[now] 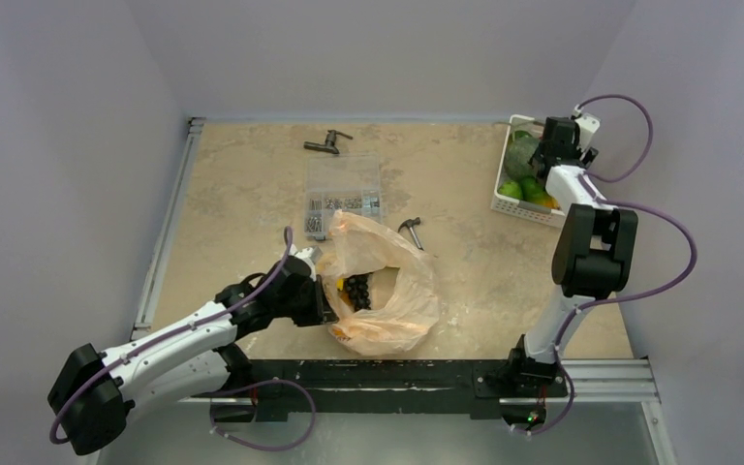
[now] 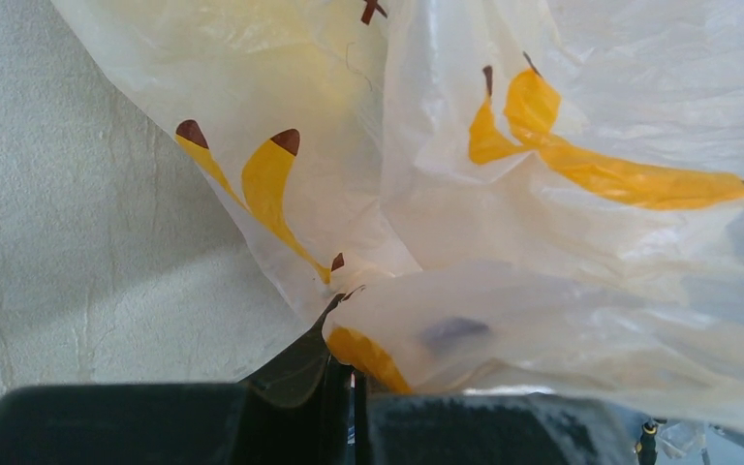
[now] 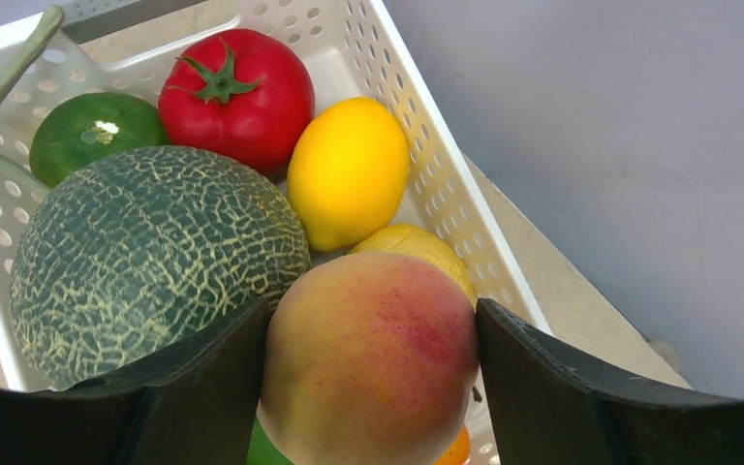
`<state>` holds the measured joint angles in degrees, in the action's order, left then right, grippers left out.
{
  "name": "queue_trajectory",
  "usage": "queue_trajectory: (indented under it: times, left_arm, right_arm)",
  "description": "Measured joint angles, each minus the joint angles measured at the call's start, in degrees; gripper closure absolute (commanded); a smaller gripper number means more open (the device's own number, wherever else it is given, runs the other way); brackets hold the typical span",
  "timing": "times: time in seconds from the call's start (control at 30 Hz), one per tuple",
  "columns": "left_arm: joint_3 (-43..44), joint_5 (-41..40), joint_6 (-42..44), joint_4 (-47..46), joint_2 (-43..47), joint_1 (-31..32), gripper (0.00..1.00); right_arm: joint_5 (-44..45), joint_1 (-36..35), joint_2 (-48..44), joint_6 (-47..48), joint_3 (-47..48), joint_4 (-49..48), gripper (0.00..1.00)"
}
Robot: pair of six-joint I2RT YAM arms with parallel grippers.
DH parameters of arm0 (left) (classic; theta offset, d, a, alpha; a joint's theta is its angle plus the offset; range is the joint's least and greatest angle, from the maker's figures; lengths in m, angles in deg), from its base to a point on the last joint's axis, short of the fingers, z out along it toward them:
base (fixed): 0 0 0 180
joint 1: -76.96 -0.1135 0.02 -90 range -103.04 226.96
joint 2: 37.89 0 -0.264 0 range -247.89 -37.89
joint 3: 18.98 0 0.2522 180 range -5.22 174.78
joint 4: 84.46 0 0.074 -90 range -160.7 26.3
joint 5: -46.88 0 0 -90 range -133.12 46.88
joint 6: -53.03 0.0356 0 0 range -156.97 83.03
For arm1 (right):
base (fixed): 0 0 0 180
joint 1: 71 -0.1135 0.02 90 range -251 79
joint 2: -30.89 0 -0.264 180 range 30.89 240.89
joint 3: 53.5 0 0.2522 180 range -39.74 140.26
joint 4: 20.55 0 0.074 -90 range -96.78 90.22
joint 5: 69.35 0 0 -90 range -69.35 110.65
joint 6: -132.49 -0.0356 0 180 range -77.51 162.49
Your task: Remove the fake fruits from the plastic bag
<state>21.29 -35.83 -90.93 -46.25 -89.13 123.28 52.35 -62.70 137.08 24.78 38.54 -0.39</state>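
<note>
The translucent peach-orange plastic bag [image 1: 387,291] lies open near the table's front middle, with a dark grape-like bunch [image 1: 356,291] in its mouth. My left gripper [image 1: 324,296] is shut on the bag's left rim. In the left wrist view the film [image 2: 542,107], with yellow printed marks, is pinched between the closed fingers of the left gripper [image 2: 354,383]. My right gripper [image 1: 545,153] is at the far right over the white basket [image 1: 500,199]. In the right wrist view the right gripper [image 3: 373,315] is shut on an orange-pink peach [image 3: 368,358], held above the basket's fruit.
The basket [image 3: 446,184] holds a dark green netted melon [image 3: 155,262], a red tomato [image 3: 237,92], a yellow lemon [image 3: 349,170] and a green round fruit [image 3: 92,131]. A clear parts box [image 1: 344,199], a hammer [image 1: 410,230] and a dark tool [image 1: 326,143] lie behind the bag.
</note>
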Motion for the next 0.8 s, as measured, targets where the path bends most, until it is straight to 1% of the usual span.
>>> queue_trajectory:
  times: [0.03,0.17,0.2,0.23,0.27,0.3,0.47,0.63,0.7,0.8]
  left_arm:
    - [0.0,0.0,0.13,0.0,-0.04,0.0,1.0]
    - [0.17,0.0,0.57,0.11,-0.42,0.0,1.0]
    - [0.31,0.0,0.61,0.22,-0.57,0.0,1.0]
    - [0.46,-0.02,0.61,0.37,-0.7,0.0,1.0]
    - [0.7,-0.02,0.63,0.57,-0.85,0.0,1.0]
    - [0.96,-0.02,0.63,0.66,-0.98,0.0,1.0]
    - [1.42,-0.09,0.63,0.63,-1.25,0.0,1.0]
    - [1.42,-0.22,0.52,0.72,-1.66,0.0,1.0]
    - [1.42,-0.22,0.35,0.68,-1.66,0.0,1.0]
    - [1.42,-0.2,-0.22,0.72,-1.66,0.0,1.0]
  right_arm:
    - [-0.15,0.13,0.66,0.07,0.39,-0.13,0.56]
    - [-1.38,0.46,1.46,0.83,2.01,0.31,0.18]
    - [-1.55,0.46,1.44,0.87,2.21,0.33,0.11]
    - [-1.73,0.46,1.44,0.85,2.32,0.33,0.05]
    - [-2.29,0.46,1.44,0.9,2.4,0.39,0.03]
    - [-2.6,0.44,1.44,0.92,2.45,0.55,0.01]
    - [-2.86,0.33,0.04,1.25,2.6,2.73,0.01]
    - [-2.71,-0.72,-5.4,1.27,2.6,4.24,0.01]
    - [-1.77,-2.45,-8.59,1.27,2.1,4.37,0.01]
    - [-0.09,-6.93,-13.86,1.09,0.5,4.33,0.01]
